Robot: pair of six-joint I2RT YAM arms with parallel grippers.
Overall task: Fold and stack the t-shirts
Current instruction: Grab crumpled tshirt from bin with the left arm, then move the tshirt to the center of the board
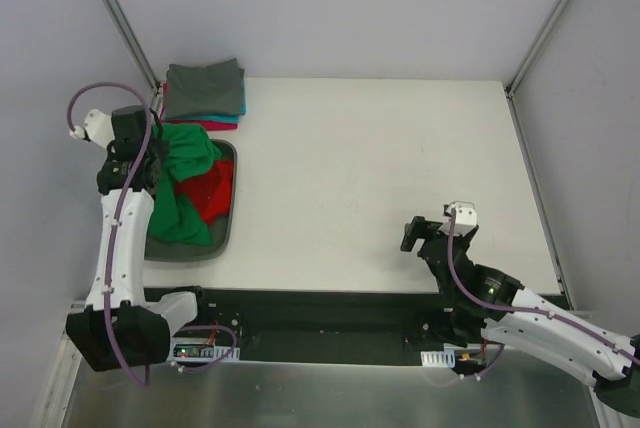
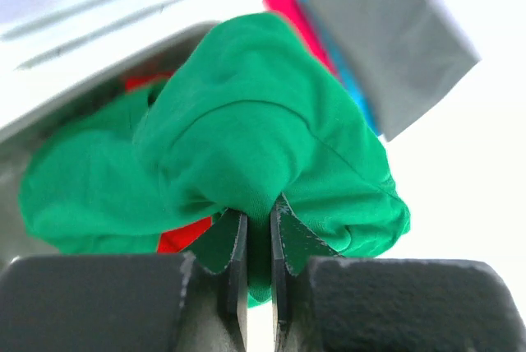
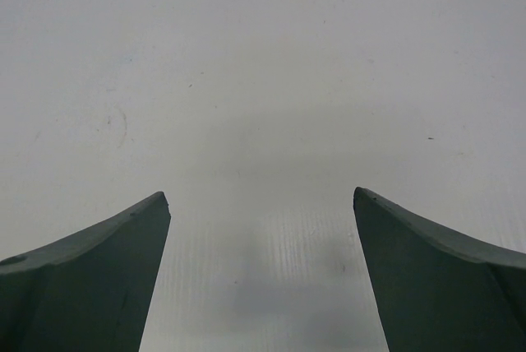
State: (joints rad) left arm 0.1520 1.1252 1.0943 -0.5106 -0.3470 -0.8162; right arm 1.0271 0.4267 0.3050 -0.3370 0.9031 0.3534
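Observation:
A bright green t-shirt [image 1: 185, 173] lies crumpled over a red t-shirt [image 1: 212, 191] in the grey tray [image 1: 226, 230] at the left. My left gripper [image 1: 150, 153] is shut on a bunch of the green t-shirt [image 2: 263, 146], its jaws pinching cloth between them. A folded stack stands behind the tray, with a grey t-shirt [image 1: 205, 88] on top of teal and pink-magenta ones [image 1: 205, 123]; it also shows in the left wrist view [image 2: 386, 39]. My right gripper [image 1: 425, 231] is open and empty over the bare table [image 3: 263, 81].
The white table [image 1: 380, 168] spreads from the tray to the right wall. Metal frame posts [image 1: 120, 18] rise at the back corners. The arms' bases and a dark rail [image 1: 320, 323] line the near edge.

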